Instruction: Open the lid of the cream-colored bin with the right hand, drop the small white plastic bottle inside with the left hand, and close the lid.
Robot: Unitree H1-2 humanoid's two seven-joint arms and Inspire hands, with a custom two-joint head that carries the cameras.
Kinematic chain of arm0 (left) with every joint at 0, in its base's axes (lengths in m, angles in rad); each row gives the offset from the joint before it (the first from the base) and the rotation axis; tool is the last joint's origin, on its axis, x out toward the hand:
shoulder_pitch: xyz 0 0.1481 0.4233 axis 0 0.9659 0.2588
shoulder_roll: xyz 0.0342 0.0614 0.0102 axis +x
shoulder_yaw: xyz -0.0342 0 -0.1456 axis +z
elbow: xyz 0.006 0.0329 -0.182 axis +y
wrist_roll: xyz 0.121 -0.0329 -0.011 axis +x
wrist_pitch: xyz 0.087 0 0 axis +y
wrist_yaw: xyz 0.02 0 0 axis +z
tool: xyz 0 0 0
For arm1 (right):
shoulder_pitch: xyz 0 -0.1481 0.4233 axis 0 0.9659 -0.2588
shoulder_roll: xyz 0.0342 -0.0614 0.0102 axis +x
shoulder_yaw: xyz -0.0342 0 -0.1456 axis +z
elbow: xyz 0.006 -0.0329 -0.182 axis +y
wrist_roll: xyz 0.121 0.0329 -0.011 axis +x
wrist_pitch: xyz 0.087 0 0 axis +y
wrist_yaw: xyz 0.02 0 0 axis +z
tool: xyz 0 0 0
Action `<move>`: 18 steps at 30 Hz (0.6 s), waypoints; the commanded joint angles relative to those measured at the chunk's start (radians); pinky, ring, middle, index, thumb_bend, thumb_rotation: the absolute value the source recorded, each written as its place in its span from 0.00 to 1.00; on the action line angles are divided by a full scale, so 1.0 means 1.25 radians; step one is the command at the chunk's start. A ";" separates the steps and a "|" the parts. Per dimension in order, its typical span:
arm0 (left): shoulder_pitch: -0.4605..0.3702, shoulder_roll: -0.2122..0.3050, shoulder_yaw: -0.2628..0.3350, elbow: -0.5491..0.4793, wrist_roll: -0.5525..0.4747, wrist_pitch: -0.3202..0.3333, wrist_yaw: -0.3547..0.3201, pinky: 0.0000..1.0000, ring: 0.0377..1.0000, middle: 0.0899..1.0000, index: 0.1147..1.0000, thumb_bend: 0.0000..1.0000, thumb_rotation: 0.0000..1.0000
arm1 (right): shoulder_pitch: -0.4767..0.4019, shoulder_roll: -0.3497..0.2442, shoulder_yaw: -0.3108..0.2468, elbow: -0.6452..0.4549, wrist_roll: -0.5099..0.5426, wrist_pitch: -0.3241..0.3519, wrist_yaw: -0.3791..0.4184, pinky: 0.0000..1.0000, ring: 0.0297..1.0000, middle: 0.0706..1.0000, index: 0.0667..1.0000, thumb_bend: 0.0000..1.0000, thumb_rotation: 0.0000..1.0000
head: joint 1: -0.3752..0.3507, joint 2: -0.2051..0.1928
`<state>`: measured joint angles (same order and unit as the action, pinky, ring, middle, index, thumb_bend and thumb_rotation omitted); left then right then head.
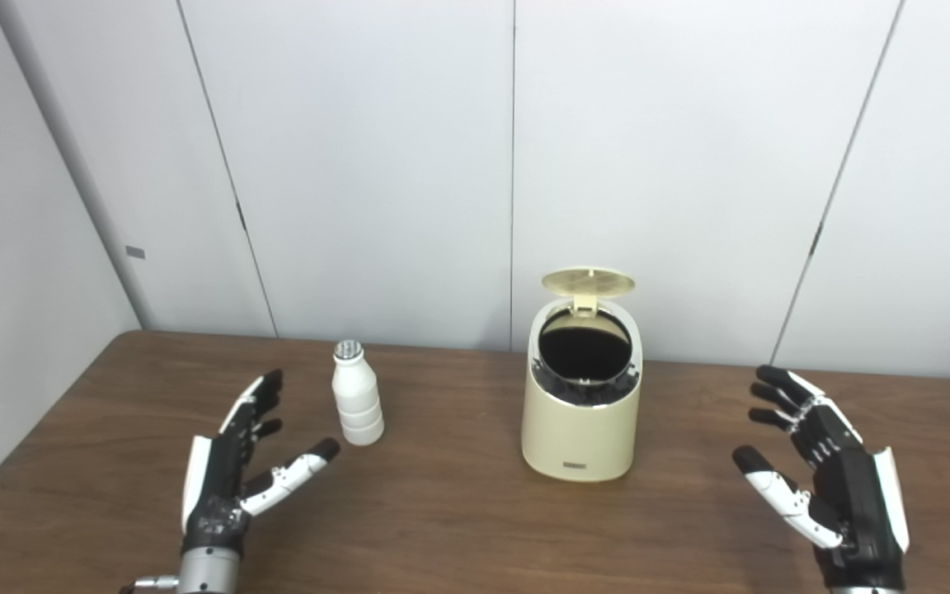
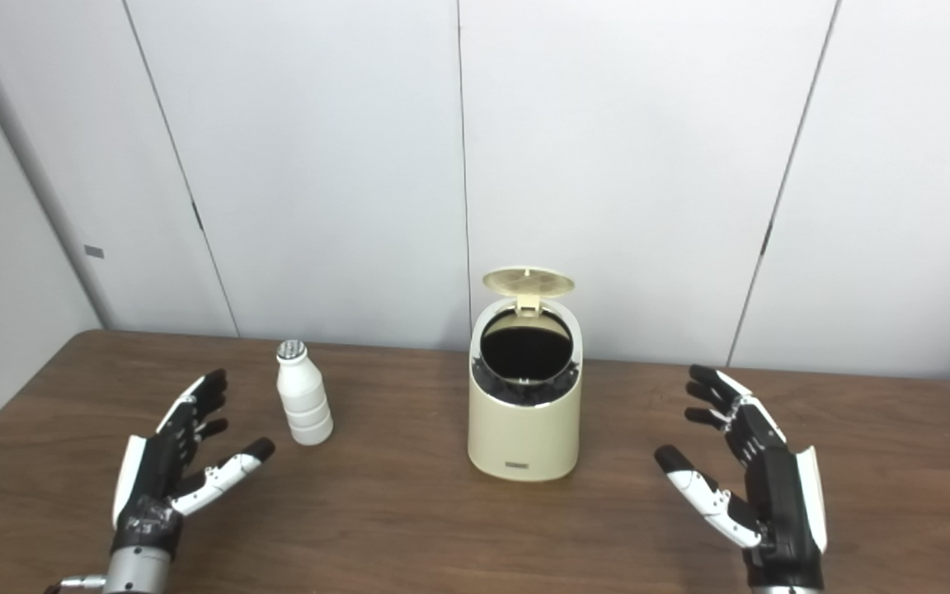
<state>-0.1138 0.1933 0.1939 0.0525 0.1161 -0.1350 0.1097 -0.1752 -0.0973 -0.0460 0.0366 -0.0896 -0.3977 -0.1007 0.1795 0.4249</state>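
Note:
The cream-colored bin (image 1: 579,429) stands on the brown table, its round lid (image 1: 588,283) tipped up at the back so the dark inside shows. A small white plastic bottle (image 1: 357,404) with a silver cap stands upright left of the bin. My left hand (image 1: 236,466) hovers open just left of the bottle, palm toward it, not touching. My right hand (image 1: 830,470) is open to the right of the bin, well apart from it and holding nothing.
The wooden table (image 1: 458,528) runs to a grey panelled wall (image 1: 376,165) at the back. Its left edge slants close to my left arm. Bare wood lies between bottle and bin and in front of both.

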 commanded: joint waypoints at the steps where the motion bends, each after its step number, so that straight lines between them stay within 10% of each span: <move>1: -0.034 0.017 -0.005 -0.005 0.008 -0.034 0.002 0.86 0.90 0.90 0.89 1.00 0.39 | -0.021 -0.003 -0.003 -0.023 0.018 -0.036 0.007 0.68 0.77 0.79 0.74 0.56 0.54 | 0.001 0.001; 6: -0.050 0.019 -0.015 -0.003 0.011 -0.022 0.001 0.85 0.89 0.90 0.89 1.00 0.40 | -0.023 -0.009 -0.006 -0.013 0.003 -0.052 0.004 0.67 0.76 0.77 0.73 0.58 0.69 | 0.000 0.003; 18: -0.109 0.013 -0.045 -0.014 0.080 0.032 0.023 0.69 0.82 0.86 0.88 1.00 0.36 | -0.020 -0.010 -0.010 -0.010 0.006 -0.050 0.004 0.67 0.76 0.77 0.73 0.63 0.69 | 0.000 0.006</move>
<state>-0.2028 0.1997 0.1395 0.0656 0.1967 -0.0869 0.1164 -0.1751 -0.1054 -0.0542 0.0428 -0.0854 -0.4200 -0.0962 0.1779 0.4311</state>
